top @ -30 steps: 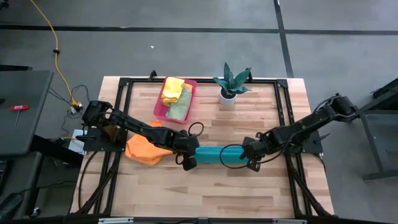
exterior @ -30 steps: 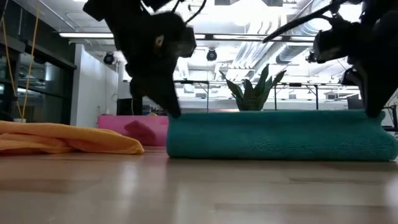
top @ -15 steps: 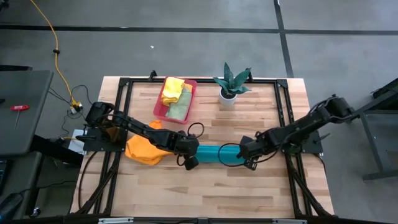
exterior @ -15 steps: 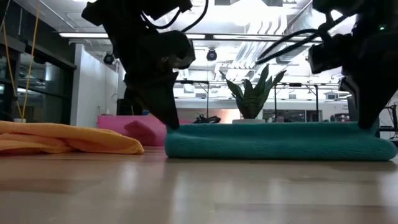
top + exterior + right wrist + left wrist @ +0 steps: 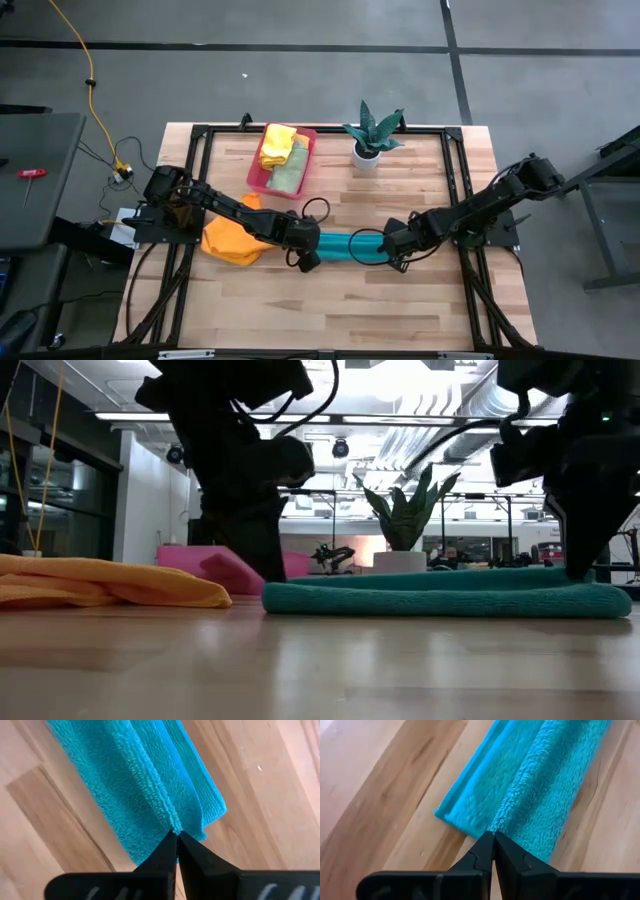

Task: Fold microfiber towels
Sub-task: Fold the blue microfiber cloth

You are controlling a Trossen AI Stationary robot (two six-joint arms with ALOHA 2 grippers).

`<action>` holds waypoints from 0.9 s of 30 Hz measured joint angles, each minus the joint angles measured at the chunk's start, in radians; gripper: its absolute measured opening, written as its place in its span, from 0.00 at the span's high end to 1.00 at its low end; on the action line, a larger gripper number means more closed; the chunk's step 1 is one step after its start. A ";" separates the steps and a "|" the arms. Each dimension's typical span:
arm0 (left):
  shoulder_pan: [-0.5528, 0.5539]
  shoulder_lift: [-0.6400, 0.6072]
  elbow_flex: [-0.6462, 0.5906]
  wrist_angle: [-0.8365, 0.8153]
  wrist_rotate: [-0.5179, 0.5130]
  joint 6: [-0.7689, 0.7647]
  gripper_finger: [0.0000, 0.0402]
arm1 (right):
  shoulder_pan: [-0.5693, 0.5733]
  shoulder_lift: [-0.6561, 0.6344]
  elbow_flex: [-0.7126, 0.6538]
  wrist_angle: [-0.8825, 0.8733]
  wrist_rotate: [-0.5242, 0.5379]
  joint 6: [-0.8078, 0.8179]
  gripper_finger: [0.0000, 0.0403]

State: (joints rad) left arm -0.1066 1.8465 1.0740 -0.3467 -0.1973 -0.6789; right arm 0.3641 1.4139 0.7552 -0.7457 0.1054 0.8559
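The wooden counter [image 5: 330, 300] filled the middle of the high view, framed by black rails along its sides; its whole near half lay bare, giving open room in front of both arms. The left arm reached from the counter's left edge toward the centre, the right arm from the right edge, their tips well apart with the teal towel [image 5: 348, 246] stretched between them. That towel lay as a long, narrow folded strip on the boards, flat and low in the low view [image 5: 440, 598], its layered edges lined up along one long side. The left hand [image 5: 493, 836] had its fingers pressed together, pinching the towel's end at the fold ridge; the right hand [image 5: 177, 835] likewise had its fingers together, clamped on the opposite end's edge. The orange towel [image 5: 232, 240] lay crumpled just beside the left arm, near the counter's left rail. The pink tray [image 5: 256, 178] stood at the far edge, holding a yellow towel [image 5: 278, 145] and a light green towel [image 5: 290, 175] inside it. A potted plant [image 5: 371, 135] stood just beside the tray, near the far rail, apart from the teal strip.
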 joint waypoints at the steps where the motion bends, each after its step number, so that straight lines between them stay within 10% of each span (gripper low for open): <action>1: 0.000 0.000 0.000 0.005 -0.005 -0.001 0.98 | 0.000 0.000 0.001 -0.002 0.002 0.000 1.00; 14: 0.002 0.005 0.000 -0.008 -0.073 0.018 0.85 | 0.000 -0.002 -0.001 -0.004 0.037 0.004 0.97; 27: 0.069 -0.025 0.000 -0.074 -0.087 0.115 0.69 | 0.000 -0.002 0.067 -0.212 0.192 0.026 0.58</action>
State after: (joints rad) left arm -0.0372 1.8217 1.0744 -0.4205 -0.2846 -0.5642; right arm 0.3645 1.4117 0.8223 -0.9580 0.2975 0.8820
